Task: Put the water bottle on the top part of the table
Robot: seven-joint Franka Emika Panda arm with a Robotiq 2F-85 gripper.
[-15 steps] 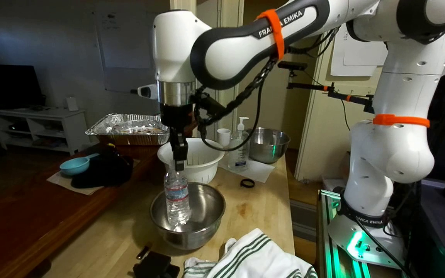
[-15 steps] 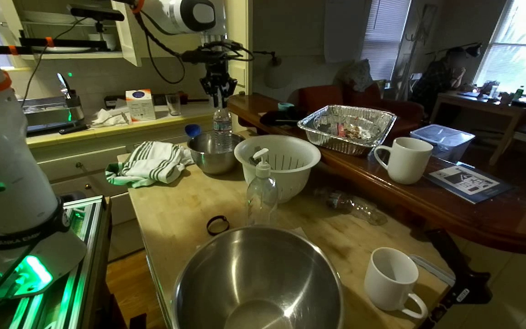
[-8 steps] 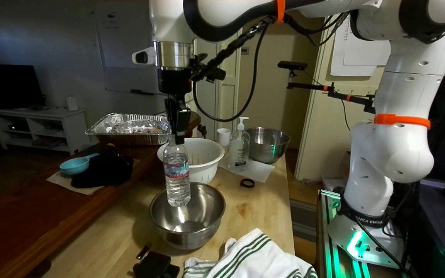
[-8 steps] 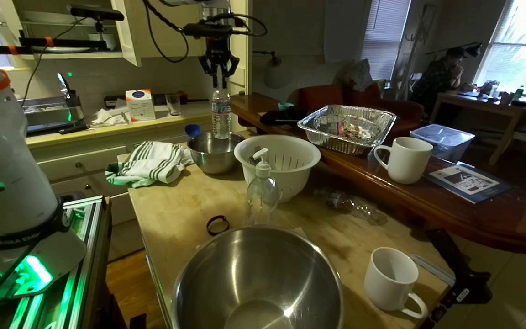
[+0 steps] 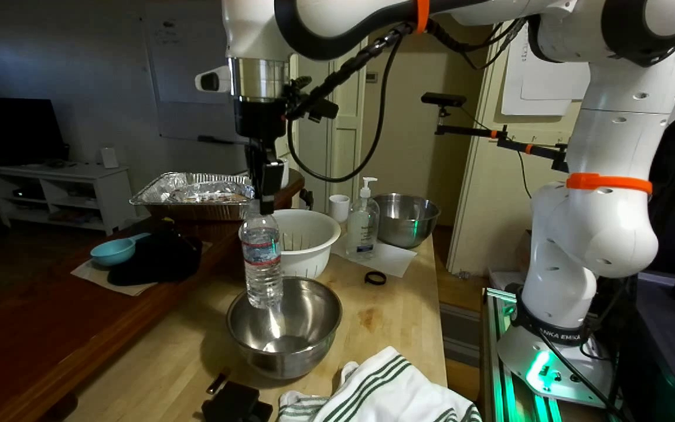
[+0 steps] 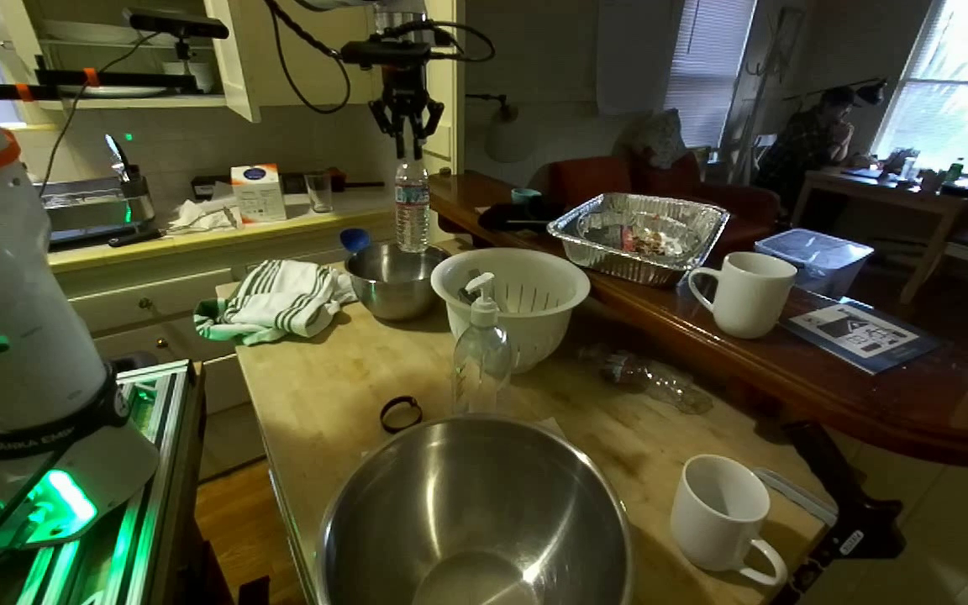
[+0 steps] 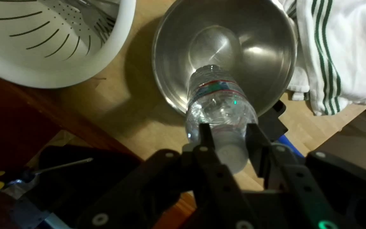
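Hanging nearly upright over one of two metal bowls (image 5: 290, 364) on the table (image 5: 393, 316), one water bottle (image 5: 263, 258) is being held at its top between two fingers (image 7: 206, 134) of one gripper (image 7: 229, 131); one strainer (image 6: 539, 338) and two mugs (image 6: 753, 298) are being seen.

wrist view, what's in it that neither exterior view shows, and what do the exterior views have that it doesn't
Only the wrist view shows the fork tines inside the white colander and the top of the cap.

Only the exterior views, both of them, show the pump bottle, the foil tray and the larger steel bowl.

All share the gripper closed on the water bottle, the smaller steel bowl, the striped towel, the colander and the light wooden table.
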